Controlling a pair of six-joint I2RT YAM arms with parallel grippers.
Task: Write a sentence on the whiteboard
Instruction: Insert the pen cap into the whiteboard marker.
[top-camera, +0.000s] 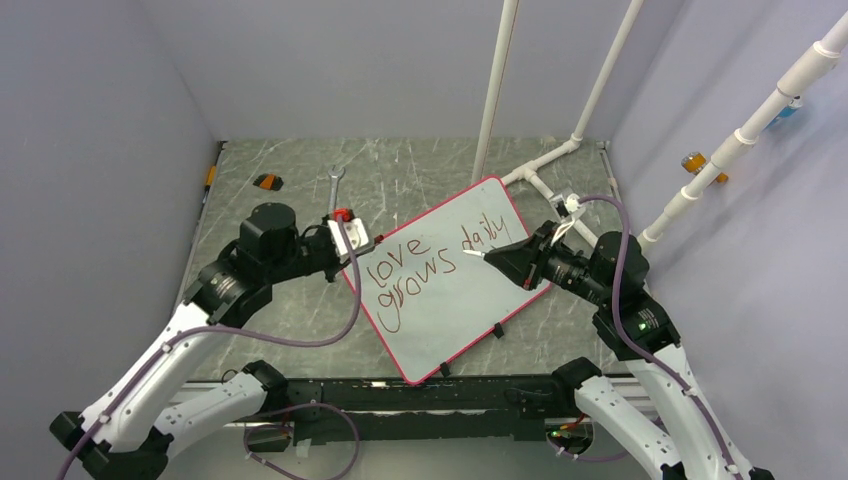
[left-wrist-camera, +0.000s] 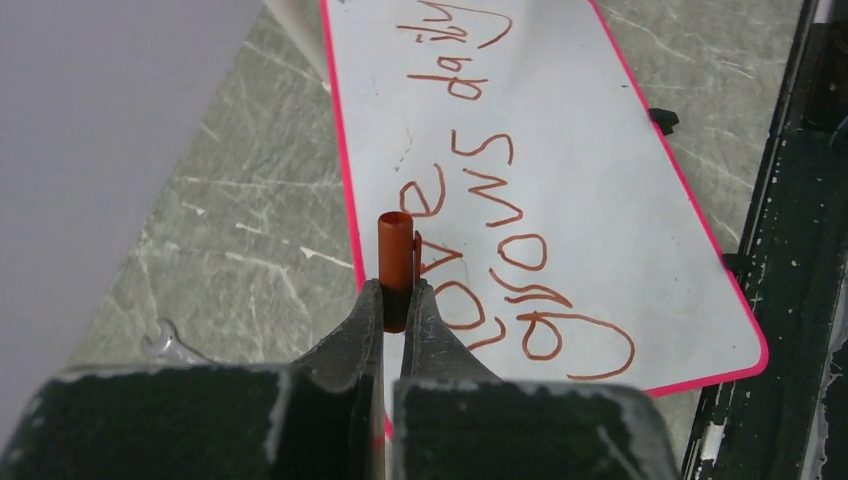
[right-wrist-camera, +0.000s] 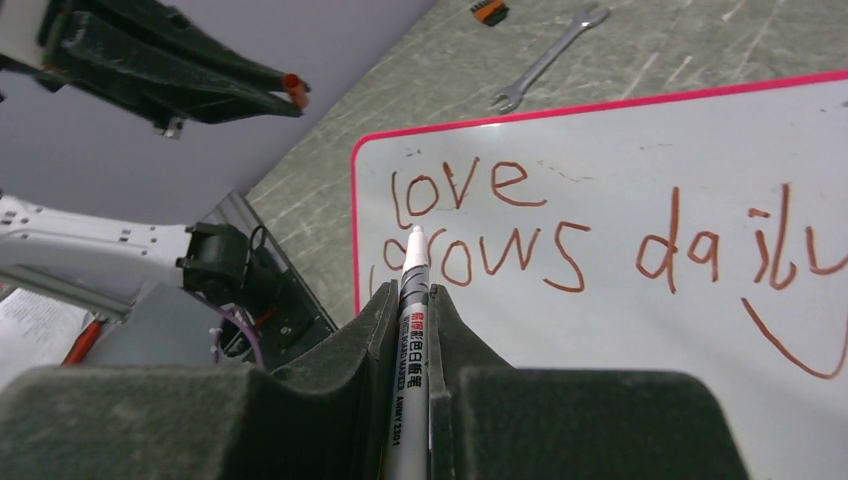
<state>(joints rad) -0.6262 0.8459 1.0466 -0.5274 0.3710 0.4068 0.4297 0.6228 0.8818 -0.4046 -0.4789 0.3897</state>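
One whiteboard (top-camera: 450, 320), skewed mid-table, two clips (top-camera: 497, 331) on near edge; one sentence (top-camera: 415, 272), three words. Left gripper (left-wrist-camera: 393, 300) clamped on one cap (left-wrist-camera: 396, 250); right gripper (right-wrist-camera: 413, 300) clamped on one marker (right-wrist-camera: 414, 350). One wrench (top-camera: 334, 186) well apart beyond far edge.

Robotics lab test cell, plain grey walls (top-camera: 90, 150), white pipe frame (top-camera: 497, 90), scuffed marbled tabletop (top-camera: 290, 160), stray spanner (top-camera: 333, 190)

The left arm (top-camera: 150, 375) and right arm (top-camera: 655, 385) show glossy white lower links at the bottom corners of the frame, with black cylindrical housings at the joints. A thin purple cable (top-camera: 300, 342) loops along each arm, and a small green light (top-camera: 613, 324) glows on the right one. In the wrist views, the fingers (left-wrist-camera: 345, 345) are matte black wedges with scuffed, pale-flecked edges.
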